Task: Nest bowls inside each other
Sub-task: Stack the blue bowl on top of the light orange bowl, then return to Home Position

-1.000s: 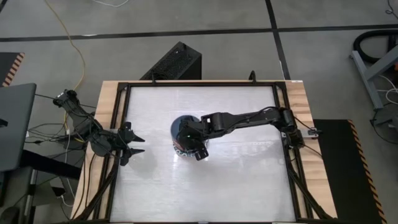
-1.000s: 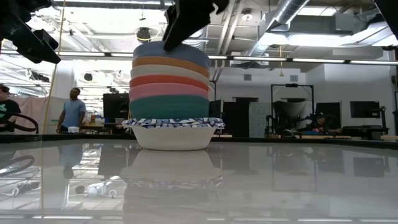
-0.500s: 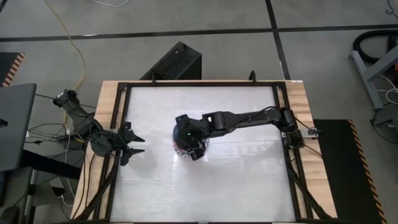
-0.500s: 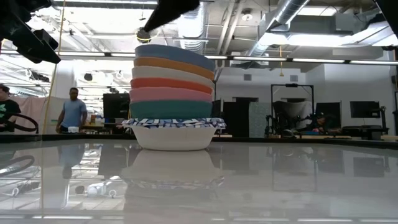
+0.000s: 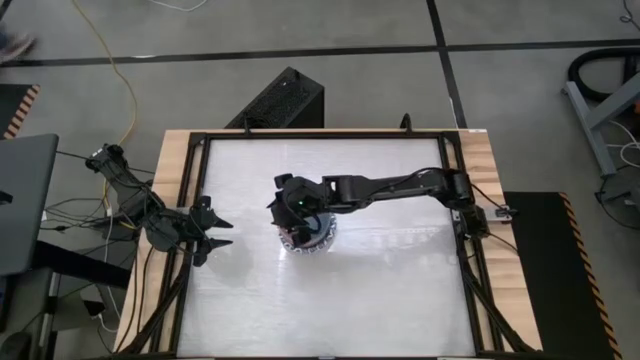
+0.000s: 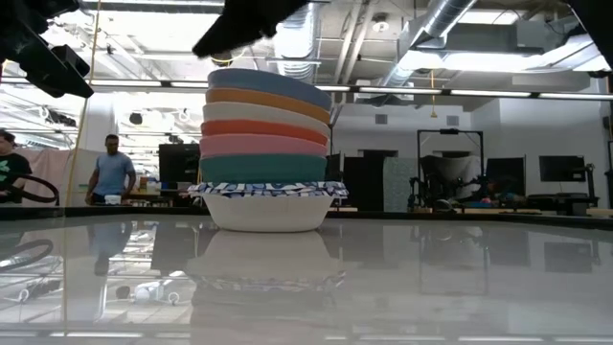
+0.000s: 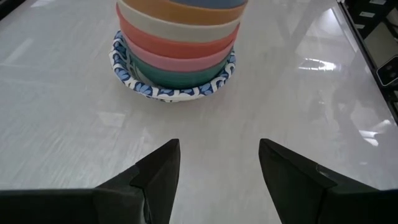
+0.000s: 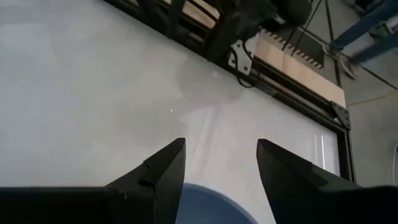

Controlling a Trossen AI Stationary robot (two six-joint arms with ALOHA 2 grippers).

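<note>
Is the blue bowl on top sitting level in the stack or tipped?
Tipped. In the low view the blue bowl slopes down toward one side, while the white patterned bottom bowl sits flat on the table.

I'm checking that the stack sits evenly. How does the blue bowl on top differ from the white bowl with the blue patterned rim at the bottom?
The blue bowl is plain and sits tilted, one side higher. The patterned bowl is white with a blue printed rim and stands level on the table. The blue bowl rests on the other bowls; the patterned one carries them all. Both are round, but the patterned one is wider.
</note>
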